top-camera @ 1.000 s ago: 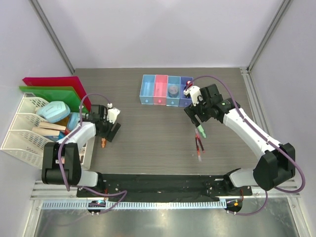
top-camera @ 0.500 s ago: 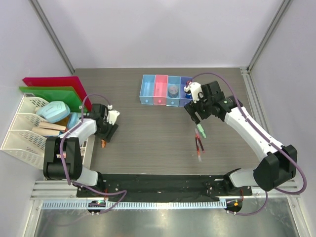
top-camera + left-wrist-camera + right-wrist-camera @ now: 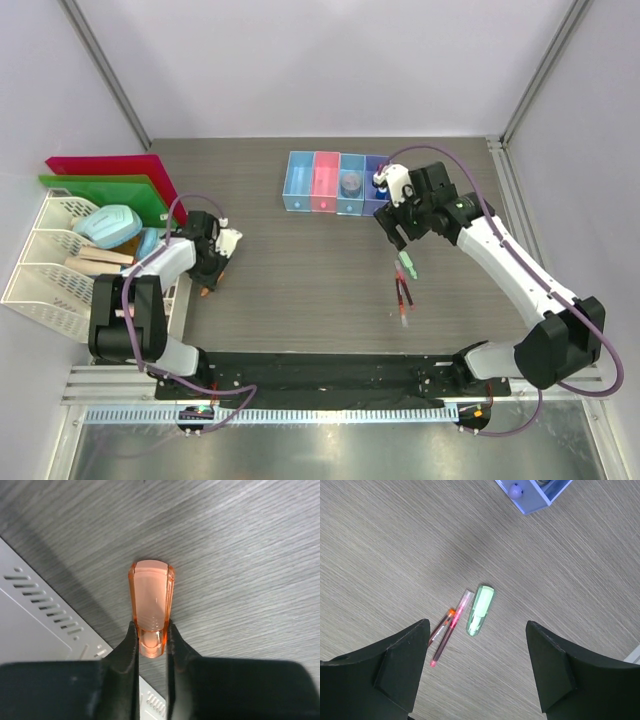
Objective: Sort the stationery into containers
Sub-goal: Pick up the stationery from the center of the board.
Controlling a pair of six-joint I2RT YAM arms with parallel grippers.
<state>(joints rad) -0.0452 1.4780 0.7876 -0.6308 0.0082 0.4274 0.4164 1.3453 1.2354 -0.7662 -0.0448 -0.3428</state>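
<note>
My left gripper [image 3: 151, 632] is shut on the near end of the translucent orange marker [image 3: 151, 600], which lies on the table beside the white tray; from above, the left gripper [image 3: 212, 268] covers most of the marker [image 3: 207, 291]. My right gripper [image 3: 476, 626] hangs open above the green marker [image 3: 480, 609] and two thin red pens [image 3: 446, 632], holding nothing. From above, the right gripper [image 3: 398, 230] sits just in front of the containers [image 3: 338, 183], with the green marker and pens [image 3: 402, 296] nearer me. The purple box [image 3: 535, 497] holds small capped bottles.
White mesh trays [image 3: 45, 265] with pale blue objects [image 3: 108, 224] stand at the left edge, with red and green folders [image 3: 100, 172] behind them. A corner of the white tray [image 3: 35, 630] lies close to my left fingers. A dark round thing [image 3: 351, 184] sits in the third box.
My left gripper has closed from open onto the orange marker and settled a little lower. The right arm has shifted only slightly and stays open.
</note>
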